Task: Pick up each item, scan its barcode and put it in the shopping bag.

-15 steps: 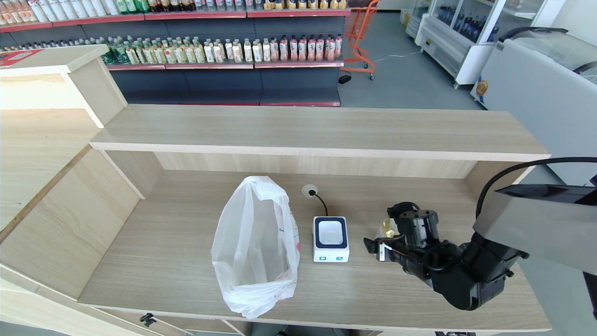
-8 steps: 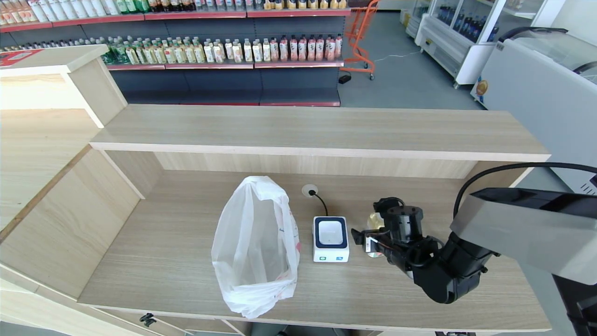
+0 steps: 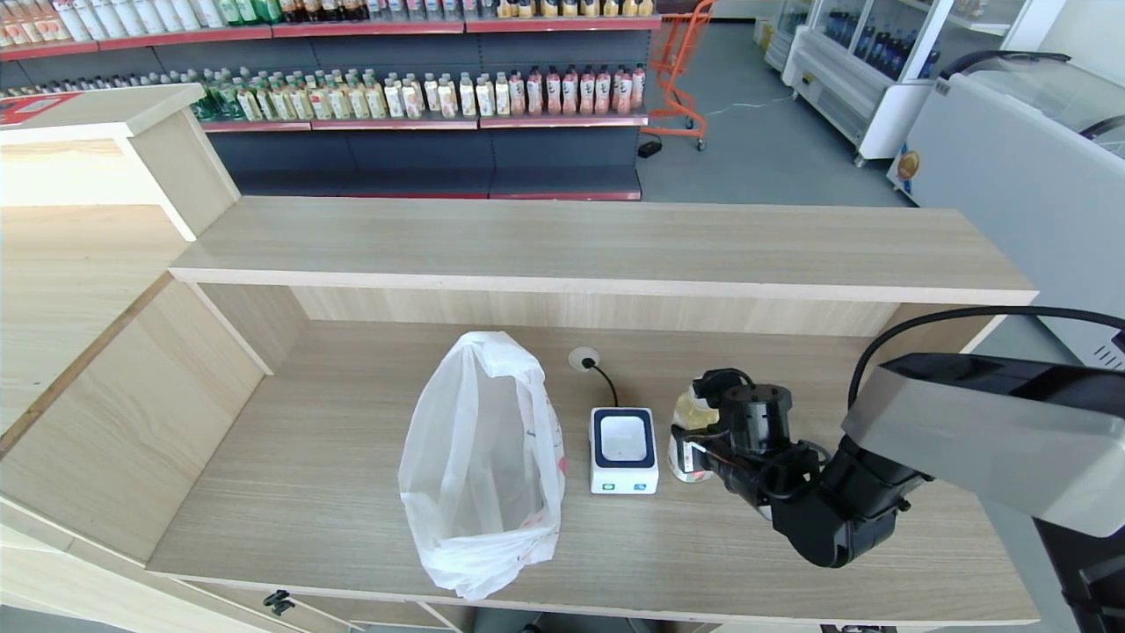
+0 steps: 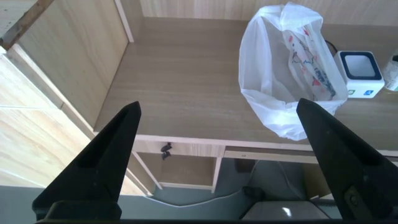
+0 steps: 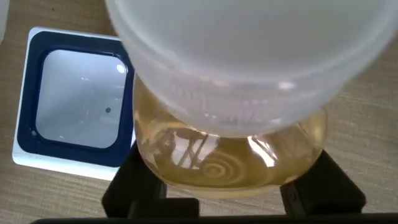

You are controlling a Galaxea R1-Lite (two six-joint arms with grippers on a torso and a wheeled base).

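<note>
A clear bottle [image 3: 688,434] of yellowish liquid with a white cap is held in my right gripper [image 3: 703,447], which is shut on it just right of the scanner. In the right wrist view the bottle [image 5: 236,137] hangs close to the camera, cap toward it, with the gripper [image 5: 230,196] clamping its body beside the scanner [image 5: 76,104]. The white scanner [image 3: 623,449] with a dark-blue framed window sits mid-counter. A white plastic shopping bag [image 3: 482,466] stands open left of it. My left gripper [image 4: 217,155] is open, held off the counter's front left, with the bag [image 4: 289,68] and scanner [image 4: 360,70] farther off.
The work counter [image 3: 308,492] is a recessed wooden surface with a raised ledge [image 3: 598,242] behind and a side wall at the left. A black cable [image 3: 605,383] runs from the scanner to a hole in the counter. Shelves of bottles stand far behind.
My right arm has moved slightly left and its gripper has closed on the bottle right beside the scanner. The bag and scanner have stayed put.
</note>
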